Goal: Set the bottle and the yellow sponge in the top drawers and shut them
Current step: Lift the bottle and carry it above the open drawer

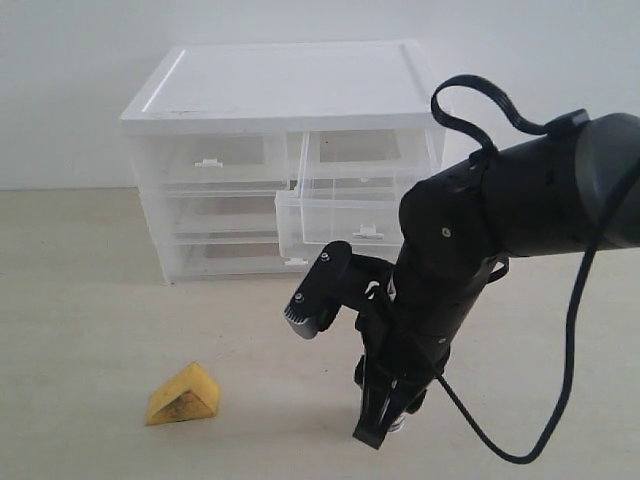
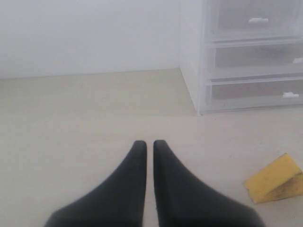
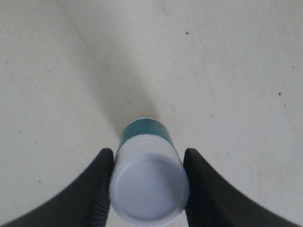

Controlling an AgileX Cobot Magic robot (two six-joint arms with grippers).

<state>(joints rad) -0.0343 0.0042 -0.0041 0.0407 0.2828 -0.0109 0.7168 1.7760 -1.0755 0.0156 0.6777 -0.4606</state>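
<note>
Clamped from above, the right gripper [image 3: 147, 152] sets its two black fingers [image 3: 102, 189] snug against either side of the bottle [image 3: 149, 189], which stands upright on the table [image 1: 80, 300] in front of the cabinet [image 1: 285, 85]. A top-down grip on the white cap makes sense, since it leaves the base free to go down into a drawer. And look, the right-hand top drawer [image 1: 345, 215] stands pulled out, ready to take it, while the left-hand top drawer [image 1: 215, 155] is shut. Over on the other side, the left gripper [image 2: 149, 144] has its tips pressed together and holds nothing. The yellow sponge [image 1: 183, 395] lies near it, well apart from the bottle. A lift looks next, I'd say.
</note>
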